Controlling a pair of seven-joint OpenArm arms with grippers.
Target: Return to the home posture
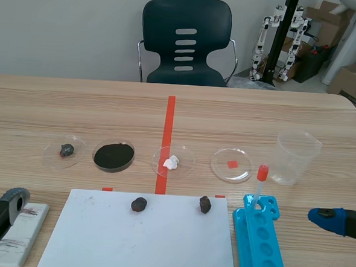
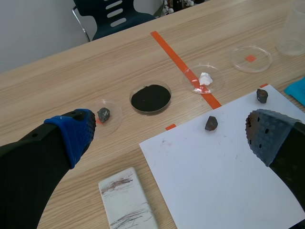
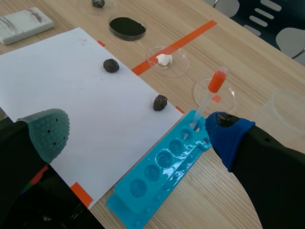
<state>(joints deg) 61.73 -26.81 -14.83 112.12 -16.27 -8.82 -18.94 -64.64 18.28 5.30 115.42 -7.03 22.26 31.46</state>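
Observation:
My left gripper (image 1: 10,203) hovers at the table's near left corner, above a white block (image 1: 19,235). In the left wrist view it (image 2: 169,138) stands open with nothing between its fingers, over the edge of a white sheet (image 2: 224,171). My right gripper (image 1: 329,219) hovers at the near right, beside a blue tube rack (image 1: 259,242). Seen from the right wrist, it (image 3: 138,138) is open and empty, with the rack (image 3: 159,174) and the sheet (image 3: 71,81) beneath it.
Two dark rocks (image 1: 139,204) (image 1: 205,204) lie on the sheet (image 1: 141,237). A red-bulbed pipette (image 1: 259,186) stands in the rack. Behind are dishes holding a small stone (image 1: 66,150), black powder (image 1: 114,155) and a white lump (image 1: 172,162), then a dish (image 1: 231,164) over a red mark and a clear cup (image 1: 297,157). A chair (image 1: 185,43) stands beyond.

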